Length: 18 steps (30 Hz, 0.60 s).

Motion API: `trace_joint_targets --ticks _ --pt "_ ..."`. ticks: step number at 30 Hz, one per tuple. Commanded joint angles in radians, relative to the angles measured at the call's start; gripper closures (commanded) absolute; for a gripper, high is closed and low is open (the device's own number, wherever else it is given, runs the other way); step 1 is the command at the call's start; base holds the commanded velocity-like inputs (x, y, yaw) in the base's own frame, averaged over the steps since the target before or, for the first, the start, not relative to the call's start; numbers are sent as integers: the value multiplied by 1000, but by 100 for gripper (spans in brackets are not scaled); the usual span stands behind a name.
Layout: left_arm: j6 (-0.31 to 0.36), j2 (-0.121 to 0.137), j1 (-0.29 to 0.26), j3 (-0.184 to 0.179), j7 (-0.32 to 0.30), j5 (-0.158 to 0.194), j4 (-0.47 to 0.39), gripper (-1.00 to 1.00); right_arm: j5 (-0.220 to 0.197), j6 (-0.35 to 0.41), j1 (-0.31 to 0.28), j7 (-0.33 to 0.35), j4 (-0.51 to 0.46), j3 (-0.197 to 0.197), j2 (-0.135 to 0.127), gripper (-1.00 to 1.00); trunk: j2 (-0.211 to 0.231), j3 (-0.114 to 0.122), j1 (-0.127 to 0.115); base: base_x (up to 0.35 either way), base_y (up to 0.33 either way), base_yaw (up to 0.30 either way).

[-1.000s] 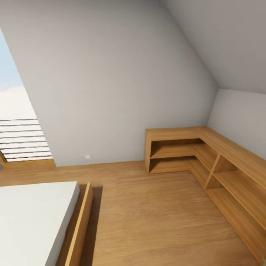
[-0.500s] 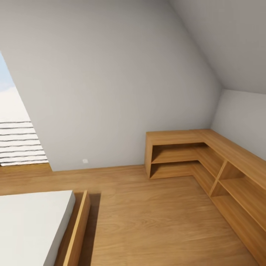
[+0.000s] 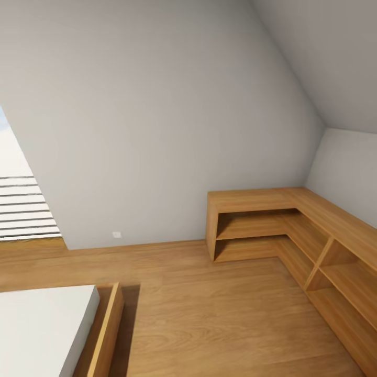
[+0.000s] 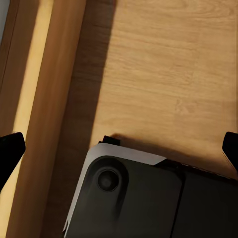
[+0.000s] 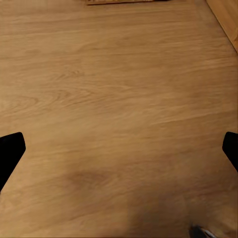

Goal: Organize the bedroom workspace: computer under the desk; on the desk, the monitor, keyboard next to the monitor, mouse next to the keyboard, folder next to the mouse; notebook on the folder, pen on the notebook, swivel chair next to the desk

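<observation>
The desk, computer, monitor, keyboard, mouse, folder, notebook, pen and swivel chair are all out of view. In the left wrist view my left gripper (image 4: 120, 148) is open, its dark fingertips (image 4: 10, 151) spread wide over the wooden floor and my own dark base (image 4: 134, 198). In the right wrist view my right gripper (image 5: 119, 151) is open too, its fingertips (image 5: 10, 151) far apart above bare floorboards. Neither gripper holds anything.
A low L-shaped wooden shelf unit (image 3: 251, 201) runs along the back wall and the right wall, its compartments bare. A bed with a white mattress (image 3: 42, 324) and wooden frame (image 3: 107, 335) fills the lower left. A slatted window (image 3: 21, 209) is at the left. Wooden floor (image 3: 209, 314) lies between them.
The whole head view has shifted: bed and window slid toward the left edge and the shelf unit sank slightly, so the camera has moved. Nothing in the room has moved.
</observation>
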Motion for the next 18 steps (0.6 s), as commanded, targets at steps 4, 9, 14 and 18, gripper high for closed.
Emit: trace_joint_targets --ticks 4,9,14,18 --pt "-2 1 -1 -9 8 1 -1 -100 0 -1 -1 -9 0 8 0 -100 -2 -2 1 321 0 0" --pt "-2 1 -1 -9 8 1 -1 -100 0 -2 -1 -9 0 8 -1 -100 -2 -2 1 321 0 0" --pt "-3 1 -1 -9 8 1 -1 -100 0 -2 0 -9 0 7 -2 -100 -2 -1 1 321 0 -41" --pt "-3 1 -1 -9 9 1 -1 -100 0 -3 0 -9 0 7 -2 -100 -2 2 1 321 0 -126"
